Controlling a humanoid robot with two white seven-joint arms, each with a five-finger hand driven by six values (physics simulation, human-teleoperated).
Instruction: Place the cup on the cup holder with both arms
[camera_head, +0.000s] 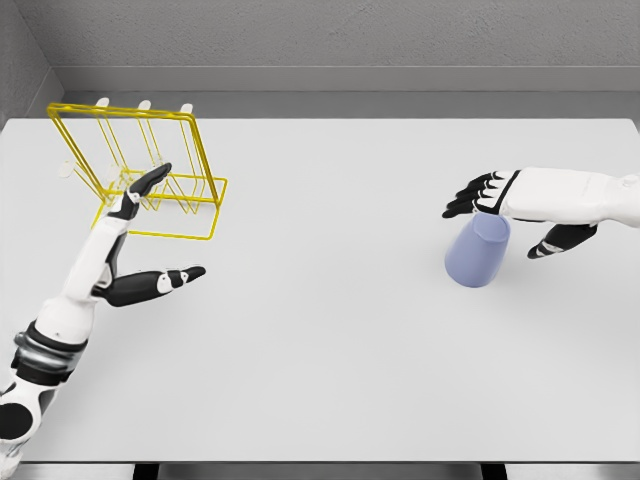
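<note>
A pale blue cup (477, 255) stands slightly tilted on the right side of the white table (330, 330). My right hand (492, 226) hovers over its top, fingers stretched left past the rim and thumb hanging down on the right; the fingers are spread and not closed around the cup. The cup holder (120, 111) is a yellow wire rack with white pegs at the far left. My left hand (160, 228) is open just in front of the rack, with its fingers reaching up against the rack's lower wires and the thumb pointing right.
A grey wall runs along the table's far edge. The near table edge crosses the bottom of the view. A broad stretch of bare white tabletop lies between the rack and the cup.
</note>
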